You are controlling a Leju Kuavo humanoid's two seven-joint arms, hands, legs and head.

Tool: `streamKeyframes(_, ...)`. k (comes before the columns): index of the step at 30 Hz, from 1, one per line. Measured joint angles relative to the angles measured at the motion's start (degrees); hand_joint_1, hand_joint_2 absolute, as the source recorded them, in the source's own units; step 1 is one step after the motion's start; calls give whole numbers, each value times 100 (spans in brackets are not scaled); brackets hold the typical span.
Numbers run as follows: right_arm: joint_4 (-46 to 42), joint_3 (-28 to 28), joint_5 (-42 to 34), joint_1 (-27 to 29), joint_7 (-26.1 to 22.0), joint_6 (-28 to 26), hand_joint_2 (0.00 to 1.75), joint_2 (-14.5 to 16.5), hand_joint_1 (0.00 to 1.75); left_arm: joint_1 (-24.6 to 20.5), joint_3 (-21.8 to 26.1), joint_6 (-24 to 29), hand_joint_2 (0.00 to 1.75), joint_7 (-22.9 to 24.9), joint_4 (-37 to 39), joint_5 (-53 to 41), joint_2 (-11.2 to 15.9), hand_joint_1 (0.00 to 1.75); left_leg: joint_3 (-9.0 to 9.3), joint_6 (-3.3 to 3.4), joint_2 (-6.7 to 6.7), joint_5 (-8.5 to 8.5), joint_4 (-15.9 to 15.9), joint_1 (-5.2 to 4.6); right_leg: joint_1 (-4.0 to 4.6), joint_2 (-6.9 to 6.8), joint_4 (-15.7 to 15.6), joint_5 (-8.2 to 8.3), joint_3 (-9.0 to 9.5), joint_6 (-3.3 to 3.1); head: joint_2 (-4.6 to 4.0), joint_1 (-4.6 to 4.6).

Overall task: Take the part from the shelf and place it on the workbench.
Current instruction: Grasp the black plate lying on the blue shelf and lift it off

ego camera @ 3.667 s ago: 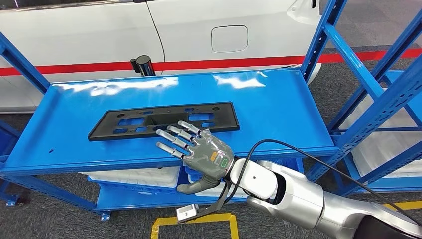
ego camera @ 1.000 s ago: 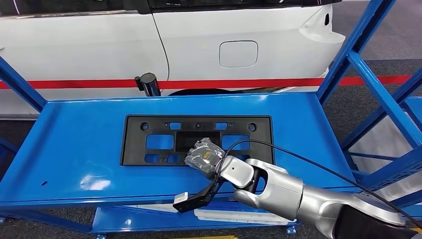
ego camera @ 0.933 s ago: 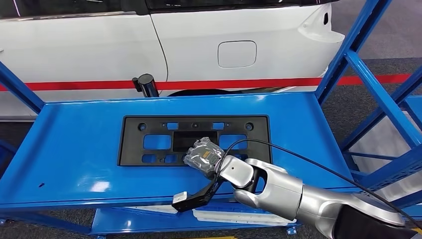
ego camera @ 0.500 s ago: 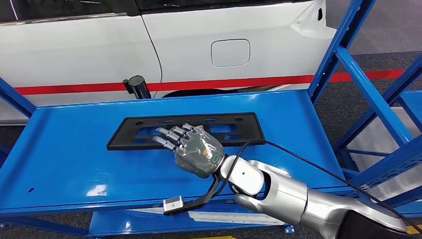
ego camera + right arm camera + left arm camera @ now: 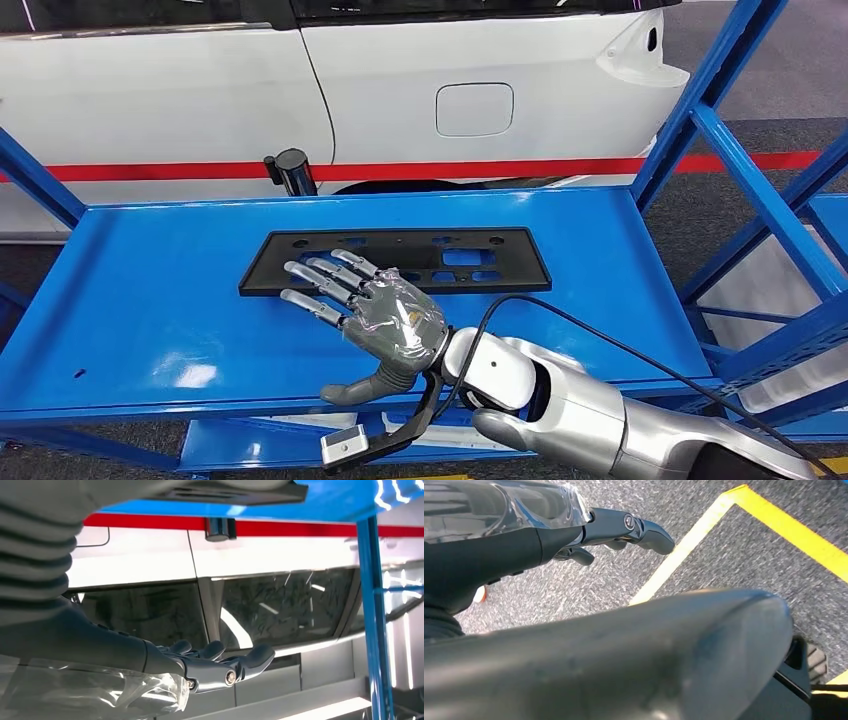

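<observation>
While the black part (image 5: 400,258) lies flat on the blue shelf (image 5: 150,290), right robot hand (image 5: 385,315) hovers w/ fingers spread; holds nothing.

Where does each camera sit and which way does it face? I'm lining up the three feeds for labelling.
Head view: high on the body, looking forward and down at the blue shelf, the black part and the white car; the right hand shows with fingers spread.
Left wrist view: behind the left hand, looking at grey floor with a yellow line.
Right wrist view: behind the right hand, turned, facing the car.
Shared: head and right wrist views both show the right hand, car and shelf.
</observation>
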Motion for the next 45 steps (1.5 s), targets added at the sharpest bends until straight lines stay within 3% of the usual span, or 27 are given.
streamKeyframes(2,30,19,85,-15,43,148,87,5,0,-12,1,-11,0,8,0,-31,-3,0,-34,-59,-7,-37,67,-16,-15,11,-595,203,272,-17,0,-3)
streamKeyframes(4,106,34,192,-28,90,261,175,10,0,-17,2,-37,0,30,0,-65,-4,0,-76,-100,-9,-42,102,-31,5,32,-679,210,284,-83,0,-8)
streamKeyframes(7,279,68,297,-89,127,351,175,32,0,-27,0,-71,0,58,0,-120,-4,0,-167,-167,-1,-174,294,0,1,30,-686,230,279,-176,0,-11)
streamKeyframes(8,353,84,316,-125,133,360,175,50,0,-37,0,-79,0,62,0,-141,-5,0,-288,-199,3,-323,563,9,-7,25,-690,235,280,-199,0,-13)
streamKeyframes(10,540,113,337,-198,145,363,175,86,0,-50,0,-104,0,74,0,-174,-9,0,-669,-249,7,-688,1391,22,-3,16,-690,236,276,-223,0,-15)
streamKeyframes(12,766,137,331,-256,167,371,175,116,0,-50,-1,-140,0,96,0,-204,-17,0,-937,-258,7,-820,1919,24,8,11,-690,236,277,-225,0,-15)
streamKeyframes(13,883,144,318,-286,180,375,175,131,0,-52,-1,-163,0,105,0,-221,-22,0,-916,-243,7,-724,1841,22,13,13,-690,235,281,-225,0,-15)
streamKeyframes(15,1112,149,282,-378,211,381,175,167,0,-74,-2,-207,0,113,0,-257,-29,0,-565,-174,5,-313,1047,7,21,21,-691,234,290,-223,0,-15)
streamKeyframes(17,1349,149,242,-491,249,383,175,203,0,-115,-2,-250,0,116,0,-281,-32,0,-227,-104,4,-45,302,-35,37,26,-693,234,285,-205,0,-13)
streamKeyframes(19,1607,150,197,-578,293,397,175,231,0,-139,-3,-285,0,119,0,-305,-38,0,-164,-77,0,-27,129,-74,41,17,-704,242,273,-164,0,-10)
streamKeyframes(22,2019,142,116,-697,393,481,175,260,0,-142,-5,-334,0,130,0,-360,-50,0,-120,-9,-1,35,43,-45,45,8,-627,166,242,-77,0,-4)
streamKeyframes(23,2157,137,89,-744,442,525,175,262,0,-148,-7,-348,0,134,0,-374,-55,0,-98,20,1,58,6,-28,52,7,-430,40,157,-58,0,2)
streamKeyframes(26,2592,131,35,-846,574,667,175,263,0,-156,-13,-373,0,143,0,-408,-77,0,-87,55,4,69,-13,-26,52,6,688,-470,-371,-31,0,13)
streamKeyframes(27,2732,130,30,-863,609,712,175,263,0,-154,-15,-378,0,147,0,-419,-83,0,-85,58,1,67,-12,-26,49,6,923,-515,-495,-23,0,13)
streamKeyframes(28,2856,128,28,-894,645,756,175,263,0,-152,-17,-383,0,152,0,-428,-84,0,-82,58,-2,63,-7,-25,44,5,928,-441,-512,-17,0,14)
streamKeyframes(29,2977,126,25,-945,679,803,175,265,0,-152,-19,-386,0,155,0,-435,-86,0,-76,51,-4,55,2,-20,35,3,698,-265,-416,-12,0,14)
streamKeyframes(31,3199,122,10,-1083,747,913,175,277,0,-162,-20,-387,0,156,0,-451,-91,0,-66,15,-8,17,40,-23,19,-7,-138,137,-25,-2,0,15)
streamKeyframes(33,3408,120,-29,-1204,810,1053,175,291,87,-180,-21,-390,0,155,0,-463,-96,0,-73,-31,-11,-21,86,-40,17,-1,-658,295,224,-32,0,11)
streamKeyframes(35,3578,119,-96,-1291,866,1217,175,308,175,-188,-22,-395,0,155,0,-465,-97,0,-75,-59,-10,-32,98,-41,35,16,-717,284,252,-96,0,6)
streamKeyframes(37,3715,120,-174,-1356,894,1358,175,333,175,-188,-22,-399,0,155,0,-466,-96,0,-105,-104,-3,-111,192,-23,31,15,-728,292,268,-154,0,4)
streamKeyframes(38,3789,122,-218,-1389,897,1414,175,349,175,-191,-23,-400,0,155,0,-466,-97,0,-183,-139,0,-231,384,-12,20,12,-734,299,273,-183,0,3)
streamKeyframes(41,4002,128,-341,-1459,884,1508,175,389,175,-197,-24,-400,0,155,0,-466,-98,0,-684,-227,6,-772,1522,17,7,5,-736,307,269,-220,0,-3)
streamKeyframes(42,4043,129,-363,-1465,879,1510,175,397,175,-193,-24,-399,0,155,0,-464,-98,0,-817,-237,6,-862,1811,23,7,4,-736,308,268,-221,0,-3)
streamKeyframes(43,4073,130,-376,-1471,876,1502,175,404,175,-189,-24,-399,0,155,0,-464,-98,0,-855,-237,6,-846,1893,27,7,4,-735,308,271,-220,0,-3)
streamKeyframes(44,4098,131,-384,-1481,874,1489,175,414,175,-187,-24,-397,0,155,0,-463,-97,0,-781,-229,6,-729,1739,30,6,5,-735,308,278,-220,0,-4)
streamKeyframes(45,4118,132,-388,-1494,872,1471,175,426,175,-189,-24,-393,0,155,0,-463,-96,0,-592,-212,6,-525,1351,31,6,6,-735,307,290,-216,0,-4)
